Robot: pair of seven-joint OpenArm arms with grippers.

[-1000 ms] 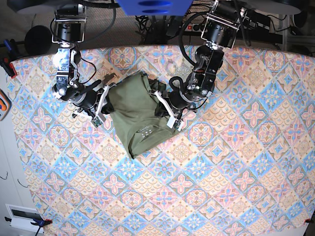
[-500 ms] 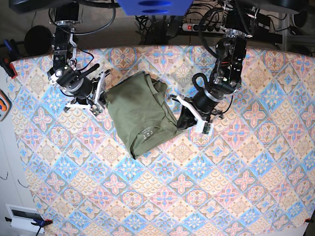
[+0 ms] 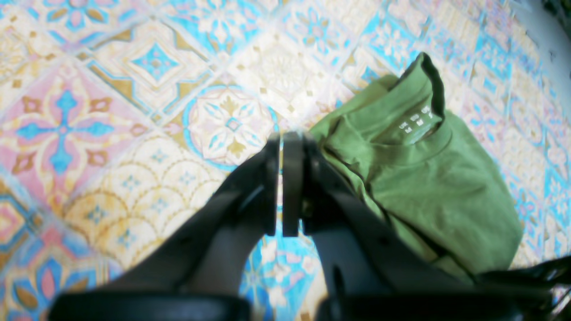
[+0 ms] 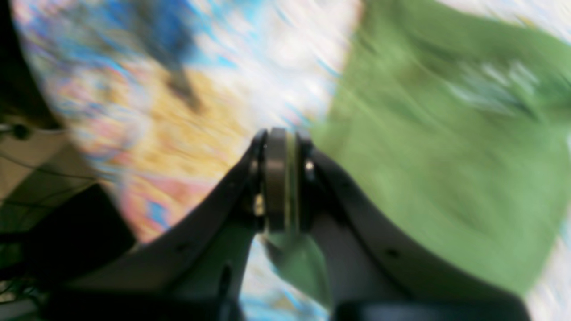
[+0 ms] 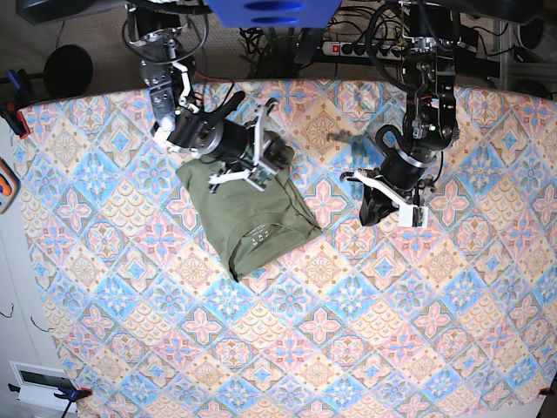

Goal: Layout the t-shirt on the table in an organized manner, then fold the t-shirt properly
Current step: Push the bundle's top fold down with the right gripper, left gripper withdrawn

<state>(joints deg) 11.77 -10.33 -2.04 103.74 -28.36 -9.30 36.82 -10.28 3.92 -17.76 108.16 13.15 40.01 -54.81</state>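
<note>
- One folded t-shirt (image 5: 257, 218) lies on the table (image 5: 348, 331), at nine o'clock from the left gripper (image 5: 376, 212), apart; jaws clenched, empty.
- Right gripper (image 5: 261, 161) above its twelve-o'clock edge, clenched; grasp unclear.

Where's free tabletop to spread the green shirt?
Bare patterned table runs below the folded olive-green t-shirt to the near edge and right of the left gripper. Crowded at top left, where the right gripper overlaps the shirt.
</note>
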